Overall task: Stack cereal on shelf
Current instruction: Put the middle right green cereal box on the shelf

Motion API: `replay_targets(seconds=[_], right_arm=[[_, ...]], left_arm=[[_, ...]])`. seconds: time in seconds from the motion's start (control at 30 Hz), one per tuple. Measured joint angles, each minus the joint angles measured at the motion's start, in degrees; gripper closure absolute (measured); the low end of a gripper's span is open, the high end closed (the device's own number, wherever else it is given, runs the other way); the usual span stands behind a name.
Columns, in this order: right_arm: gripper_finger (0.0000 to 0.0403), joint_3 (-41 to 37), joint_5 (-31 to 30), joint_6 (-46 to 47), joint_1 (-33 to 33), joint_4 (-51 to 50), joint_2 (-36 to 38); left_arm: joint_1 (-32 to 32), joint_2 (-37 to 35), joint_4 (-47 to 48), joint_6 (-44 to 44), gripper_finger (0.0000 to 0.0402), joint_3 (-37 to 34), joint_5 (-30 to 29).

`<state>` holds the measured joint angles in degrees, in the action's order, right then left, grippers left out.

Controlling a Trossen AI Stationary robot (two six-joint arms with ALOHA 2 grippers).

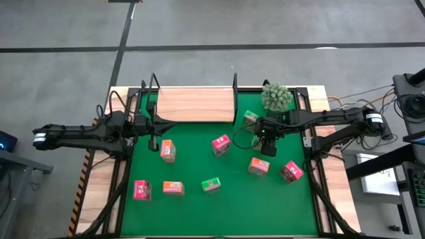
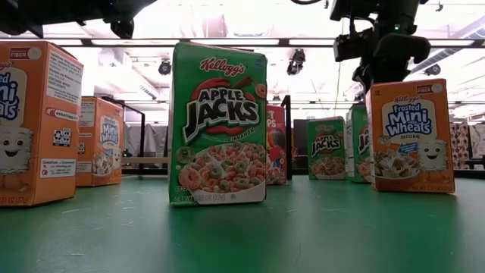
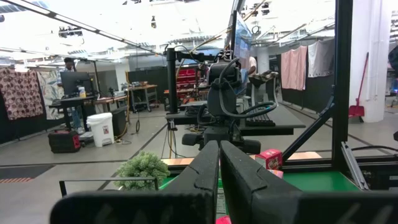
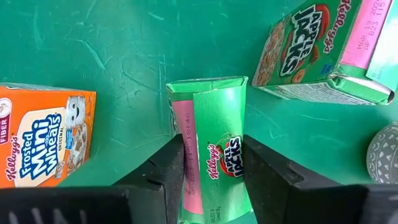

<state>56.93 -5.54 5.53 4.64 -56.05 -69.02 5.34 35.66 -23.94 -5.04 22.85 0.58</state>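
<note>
Green cardboard Apple Jacks box (image 4: pixel 214 155): your right gripper (image 4: pixel 211 165) is straddling it, fingers pinching its broad faces, long axis running along them.

- A small green bushy plant (image 1: pixel 276 97) stands near the counter's far right corner.
- A green mat (image 1: pixel 199 212) covers most of the wooden counter (image 1: pixel 336 206).
- Grey floor (image 1: pixel 265 26) lies beyond.
</note>
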Motion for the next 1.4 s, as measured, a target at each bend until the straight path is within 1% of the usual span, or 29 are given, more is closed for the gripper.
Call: replay_targets(seconds=[0.1, 0.2, 0.37, 0.5, 0.67, 0.9, 1.0, 1.1, 1.27, 1.4], right_arm=[[0.0269, 0.5, 0.0, 0.0, 0.0, -0.9, 0.2], [0.0269, 3.5, 0.0, 0.0, 0.0, -2.5, 0.2], [0.0274, 12.5, 0.0, 1.0, 0.0, -7.0, 0.2], [0.0274, 20.9, 0.0, 4.3, 0.0, -8.9, 0.2], [0.0275, 28.0, 0.0, 6.0, 0.0, -5.5, 0.3], [0.0276, 31.1, -0.4, -0.9, 0.1, 5.8, -0.8], [0.0276, 33.0, -0.5, -5.0, 0.6, 8.9, -3.4], [0.0276, 37.0, -1.6, -8.5, 2.0, 9.1, -7.4], [0.0276, 46.0, -2.0, -15.4, 5.8, 8.7, -15.9], [0.0276, 54.1, -1.8, -21.5, 9.4, 5.7, -23.3]], left_arm=[[0.0, -0.1, 0.0, 0.0, 0.0402, 0.0, 0.0], [0.0, -0.1, 0.0, 0.0, 0.0402, 0.0, 0.0], [0.0, -0.3, 0.2, 0.1, 0.0402, 0.6, 0.0], [0.0, -0.9, 1.2, -1.1, 0.0402, 2.0, 0.0], [0.0, -3.1, 3.6, -4.5, 0.0402, 3.8, 0.0], [0.0, -7.2, 4.3, -5.1, 0.0402, 2.9, 0.0], [0.0, -8.7, 4.5, -5.0, 0.0402, 2.4, 0.0], [0.0, -9.5, 4.5, -5.0, 0.0402, 2.1, 0.0], [0.0, -9.7, 5.0, -5.9, 0.0402, 2.1, 0.0], [0.0, -9.7, 5.5, -6.5, 0.0402, 2.1, 0.0]])
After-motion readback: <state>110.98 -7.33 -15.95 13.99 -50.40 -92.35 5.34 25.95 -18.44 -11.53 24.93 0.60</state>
